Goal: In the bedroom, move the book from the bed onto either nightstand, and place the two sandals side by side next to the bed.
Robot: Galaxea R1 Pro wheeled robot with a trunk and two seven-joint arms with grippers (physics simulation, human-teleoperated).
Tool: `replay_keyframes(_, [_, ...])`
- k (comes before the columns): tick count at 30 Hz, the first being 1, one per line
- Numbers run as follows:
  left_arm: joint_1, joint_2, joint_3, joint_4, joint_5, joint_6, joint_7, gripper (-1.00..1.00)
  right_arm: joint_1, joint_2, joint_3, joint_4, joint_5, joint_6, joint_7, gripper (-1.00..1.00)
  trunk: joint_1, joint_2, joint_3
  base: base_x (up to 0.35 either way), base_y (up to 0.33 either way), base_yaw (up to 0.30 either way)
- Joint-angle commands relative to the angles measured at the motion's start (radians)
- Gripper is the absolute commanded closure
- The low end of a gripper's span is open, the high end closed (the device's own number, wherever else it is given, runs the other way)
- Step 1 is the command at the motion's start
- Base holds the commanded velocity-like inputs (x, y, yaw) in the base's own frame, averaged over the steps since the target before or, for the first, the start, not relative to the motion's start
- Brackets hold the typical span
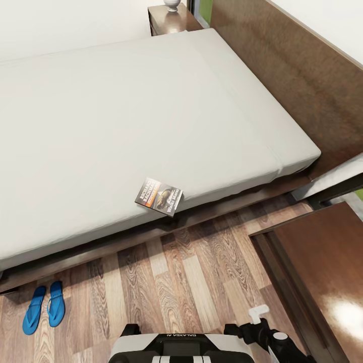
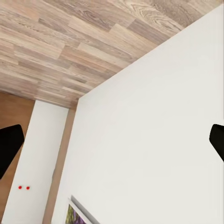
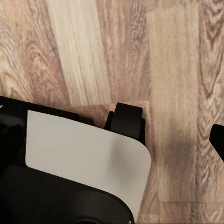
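One book (image 1: 159, 196) lies at the bed's (image 1: 126, 126) near edge, toward 6 o'clock, and two blue sandals (image 1: 44, 307) sit side by side on the floor (image 1: 191, 282) at 7 o'clock. One nightstand (image 1: 169, 22) stands at 12 o'clock. The left pincer (image 2: 112, 140) gapes wide; the right pincer's state I cannot tell.

Left end effector (image 2: 112, 140) with fingertips (image 2: 9, 144) spread wide.

wood-plank floor (image 1: 201, 282) runs across the bottom of the frame, warm brown with pale boards mixed in. white wall (image 1: 65, 25) fills the upper left. lower right there's a dark-brown glossy cabinet top (image 1: 327, 272) catching a bright glare.
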Motion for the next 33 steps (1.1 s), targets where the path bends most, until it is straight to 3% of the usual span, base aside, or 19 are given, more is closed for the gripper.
replay_keyframes(1, [0.0,-0.002,-0.003,0.001,-0.006,-0.002,0.005,-1.0,0.0,0.002,-0.008,-0.002,0.008,0.002,0.009,-1.0,0.0,0.0,0.0,0.0,0.0,0.0])
replay_keyframes(17, [-0.001,-0.044,-0.001,0.001,-0.005,-0.002,0.003,-1.0,0.0,0.013,-0.013,-0.002,0.007,0.002,0.016,-1.0,0.0,0.0,0.0,0.0,0.0,0.0])
replay_keyframes(21, [-0.002,-0.059,0.0,0.001,0.001,0.002,-0.065,-1.0,0.0,0.021,-0.014,-0.003,0.007,0.002,0.024,-1.0,0.0,0.0,0.0,0.0,0.0,0.0])
replay_keyframes(27, [-0.004,-0.067,0.001,0.0,0.044,0.003,-0.131,-1.0,0.0,0.027,-0.014,-0.003,0.007,0.002,0.027,-1.0,0.0,0.0,0.0,0.0,0.0,0.0])
replay_keyframes(32, [-0.005,-0.07,0.0,-0.001,0.124,0.0,-0.18,-1.0,0.0,0.031,-0.01,-0.003,0.009,0.001,0.027,-1.0,0.0,0.0,0.0,0.0,0.0,0.0])
replay_keyframes(33, [-0.005,-0.07,0.0,-0.001,0.124,0.0,-0.18,-1.0,0.0,0.031,-0.01,-0.003,0.009,0.001,0.027,-1.0,0.0,0.0,0.0,0.0,0.0,0.0])
